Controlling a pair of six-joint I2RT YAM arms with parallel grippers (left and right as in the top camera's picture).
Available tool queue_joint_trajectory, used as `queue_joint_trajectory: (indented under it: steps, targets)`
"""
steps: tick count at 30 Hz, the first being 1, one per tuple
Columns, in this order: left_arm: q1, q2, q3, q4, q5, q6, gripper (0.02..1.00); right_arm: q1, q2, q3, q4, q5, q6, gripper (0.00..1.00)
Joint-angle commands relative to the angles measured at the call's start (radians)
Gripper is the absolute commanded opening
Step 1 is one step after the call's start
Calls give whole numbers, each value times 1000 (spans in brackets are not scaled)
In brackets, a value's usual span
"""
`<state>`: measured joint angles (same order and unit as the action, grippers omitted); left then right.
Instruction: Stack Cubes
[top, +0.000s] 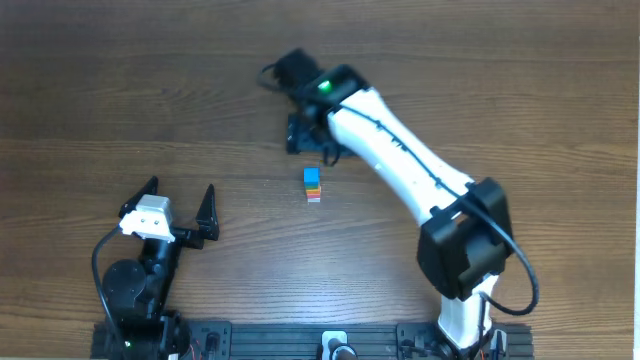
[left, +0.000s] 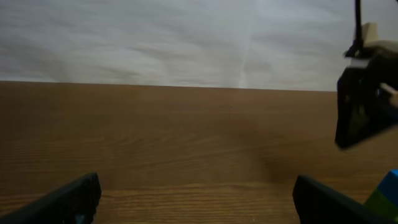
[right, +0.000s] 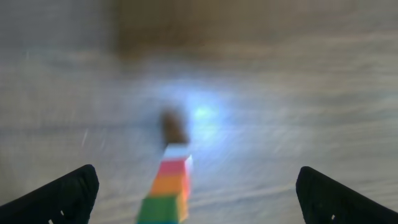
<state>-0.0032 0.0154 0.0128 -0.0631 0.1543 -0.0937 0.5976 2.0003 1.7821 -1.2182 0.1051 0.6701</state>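
Item: tower of small coloured cubes (top: 313, 185), blue uppermost, centre frame on your brown wooden counter (top: 520, 80). Right claw (right: 198, 193): released, above the tower. Left claw (top: 181, 188): released, lower left. Stacking looks finished; you next withdraw without nudging it.

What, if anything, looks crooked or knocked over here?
Nothing stands out. The cube stack stands upright on the wooden table, no loose cubes beside it; the left gripper and right gripper are open, clear of it.
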Motion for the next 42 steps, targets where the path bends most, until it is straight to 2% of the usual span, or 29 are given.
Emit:
queue_joint_trajectory:
  steps: [1,8,18,26,29,42]
  targets:
    - [5,-9,-7,3,10,15,1000,-145,-14,21,18,23,-152,993]
    - [5,-9,-7,3,10,15,1000,-353,-143,-89,85,15,-287,993]
    - [5,-9,-7,3,10,15,998,-569,-689,-719,406,-8,-348,991]
    - [5,-9,-7,2,10,15,1000,-551,-1151,-1186,827,-6,-509,993]
    - [5,-9,-7,3,10,15,998,-551,-1308,-1321,931,-4,-553,991]
    - [5,-9,-7,3,10,15,1000,-553,-1829,-1598,1040,0,-649,993]
